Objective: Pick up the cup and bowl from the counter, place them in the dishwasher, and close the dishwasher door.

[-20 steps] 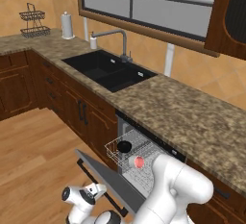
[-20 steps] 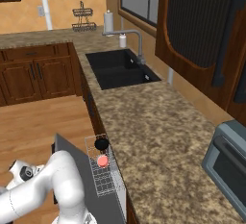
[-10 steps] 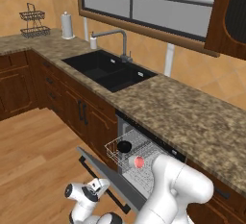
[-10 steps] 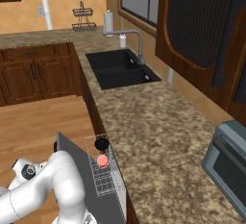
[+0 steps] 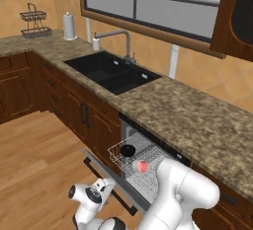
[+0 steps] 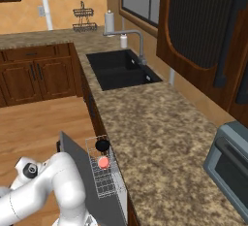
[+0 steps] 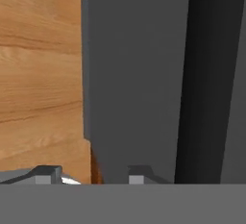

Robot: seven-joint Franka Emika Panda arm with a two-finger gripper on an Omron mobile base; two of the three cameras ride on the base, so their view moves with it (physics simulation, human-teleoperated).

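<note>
Cup (image 5: 143,166) and bowl (image 5: 128,150) sit in dishwasher rack (image 5: 129,159). Door (image 7: 134,79) hangs open; fingers (image 7: 48,173) apart, beside its outer face, no clamp evident.

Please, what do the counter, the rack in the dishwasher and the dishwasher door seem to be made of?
The counter: probably granite, since it is brown-speckled with a smooth face. The rack: looks like white-coated metal wire, a thin open grid. The dishwasher door: a flat, plain grey panel with a matte look, perhaps painted metal or plastic; the render leaves that open. Its bar handle is black.
</note>
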